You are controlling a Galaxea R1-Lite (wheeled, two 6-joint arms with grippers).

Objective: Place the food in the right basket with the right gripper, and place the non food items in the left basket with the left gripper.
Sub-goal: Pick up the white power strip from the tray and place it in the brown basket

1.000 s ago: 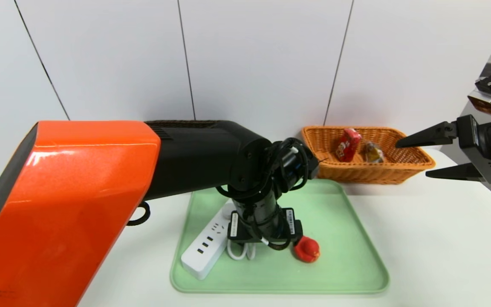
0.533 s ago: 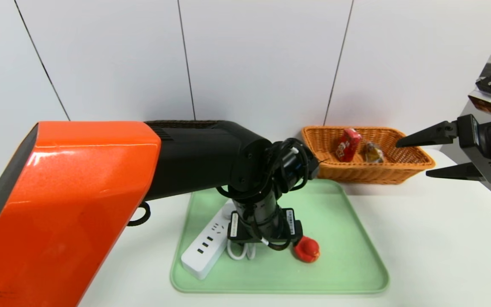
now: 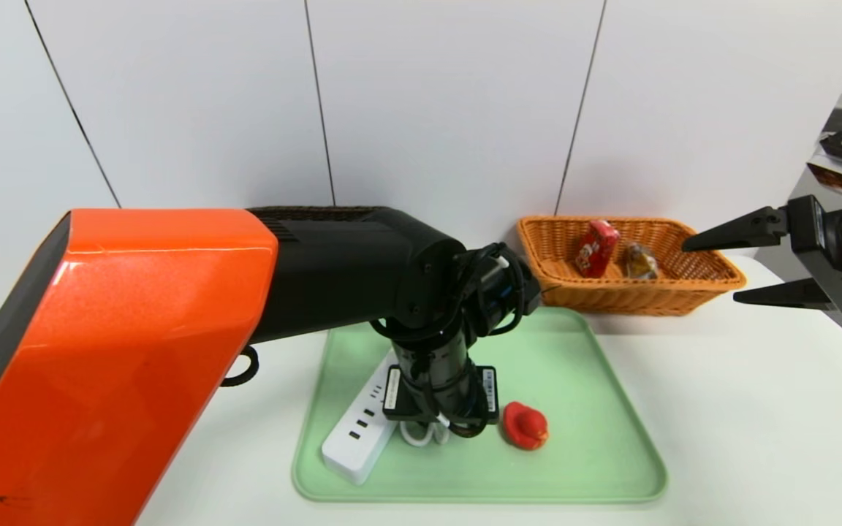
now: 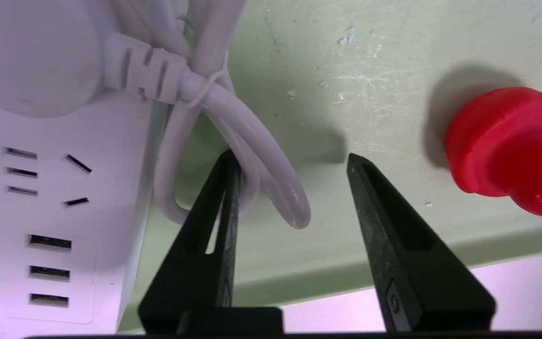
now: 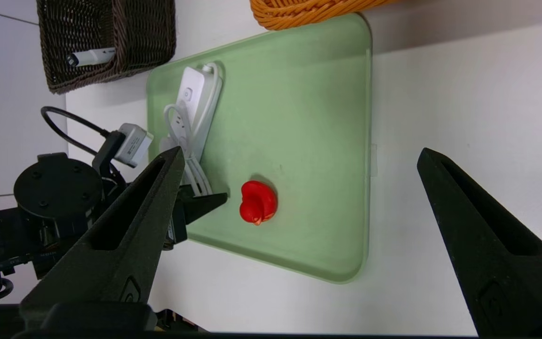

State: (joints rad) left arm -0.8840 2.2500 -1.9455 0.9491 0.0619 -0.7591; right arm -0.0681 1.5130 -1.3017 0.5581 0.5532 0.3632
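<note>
Two non-food things are left on the green tray [image 3: 596, 438]: the power strip [image 3: 359, 435] and the red duck [image 3: 525, 425]. Left tool [image 4: 290, 162] is pointing down at the tray, right at the cord [image 4: 252, 155] loops beside the strip, its jaws part-way apart. One finger [image 4: 226, 197] is touching the loop, the other stands on bare tray on the far side, so the cord sits between them but nothing is clamped yet. Duck is off to one side, apart from the jaws.

Food looks done: carton [image 3: 596, 247] and snack packet [image 3: 640, 261] lie in the orange basket [image 3: 713, 281]. Right tool [image 3: 713, 269] hangs just beside that basket, jaws wide, holding nothing. Marker [image 5: 90, 57] is already in the dark basket [image 5: 106, 75].

Here's the worry: a pinch on a thin, rounded cord could slip out sideways as the jaws meet. And if it does hold, the heavy strip would dangle from the loop, swing, and maybe catch the tray lip or knock the duck. A long strip could also hang over the dark basket's rim.
</note>
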